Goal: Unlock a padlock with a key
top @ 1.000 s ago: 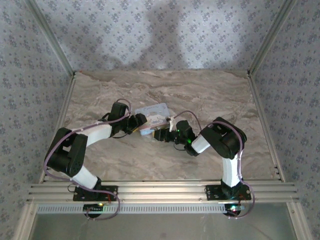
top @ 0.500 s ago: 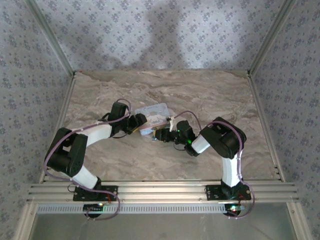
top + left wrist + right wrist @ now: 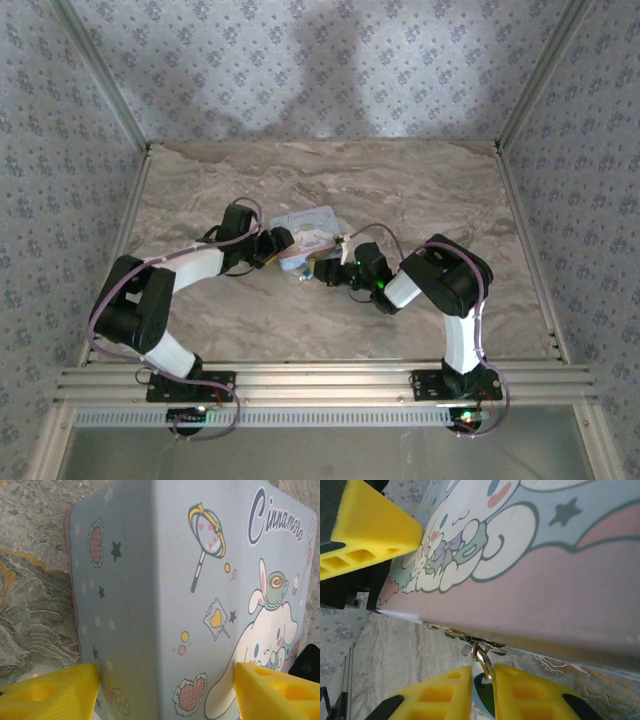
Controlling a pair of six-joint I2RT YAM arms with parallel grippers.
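risk: right gripper (image 3: 482, 672), narrow on the tiny dark teal padlock (image 3: 481, 694) at 6 o'clock off the pale blue rectangular tin (image 3: 150, 580) clamped in the wide left gripper (image 3: 165, 680), pinches near the shackle, so the lock may twist.

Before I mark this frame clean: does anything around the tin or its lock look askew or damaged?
Nothing stands out. The tin sits intact, gripped by the left gripper; the padlock hangs from the latch, flanked by the right gripper.

Marble-look tabletop (image 3: 420, 190), floral-print walls (image 3: 300, 80), prob. alu rails (image 3: 320, 385) near edge
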